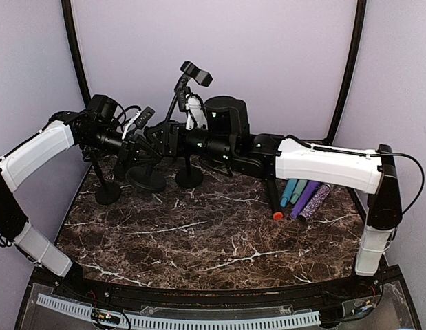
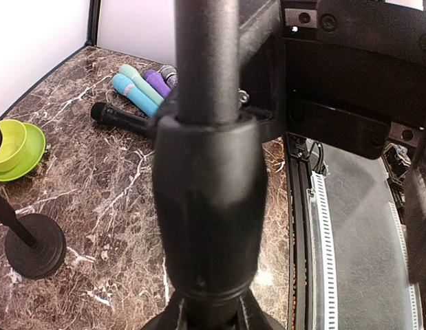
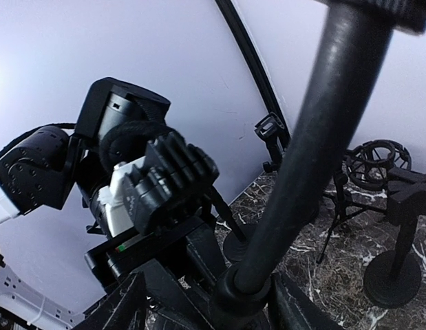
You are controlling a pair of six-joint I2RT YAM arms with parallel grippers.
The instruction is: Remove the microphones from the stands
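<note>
Microphone stand: a plain black round shaft, upright, seated in its thicker black sleeve, at the back left of the marbled worktop.
Left gripper: jaws clamped on the lower end of the stand's sleeve.
Right gripper: jaws apart, one finger on either side of the shaft just above the sleeve, with a gap showing on one side.
Nearby: five loose microphones lie side by side at the right of the worktop. A green bowl and a second stand's round base sit on the marble to the left in the left wrist view.
Hard to make out: the top edge of both wrist views cuts off the upper end of the shaft. From above, the two arms cover shaft and sleeve, so it is unclear which round base is theirs.
</note>
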